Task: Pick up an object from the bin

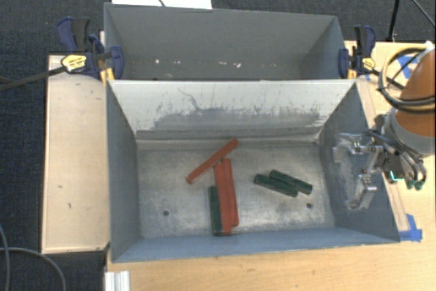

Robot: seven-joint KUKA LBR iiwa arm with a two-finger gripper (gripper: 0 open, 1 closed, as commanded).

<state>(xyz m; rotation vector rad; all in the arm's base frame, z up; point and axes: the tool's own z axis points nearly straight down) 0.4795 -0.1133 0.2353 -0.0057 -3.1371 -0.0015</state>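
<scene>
My gripper (366, 189) hangs over the bin's right sloping wall, above and to the right of the floor. Nothing shows in it. Nearest to it on the floor lie two dark green bars (283, 183), side by side and slanted, a little to its left. Farther left a red-orange block (227, 193) lies lengthwise toward the front wall. A dark green bar (215, 210) rests against the block's left side. A thin orange stick (212, 161) lies slanted across the block's far end.
Every loose thing sits in the middle of the bin floor. The arm with its orange cover and cables comes in over the bin's right rim.
</scene>
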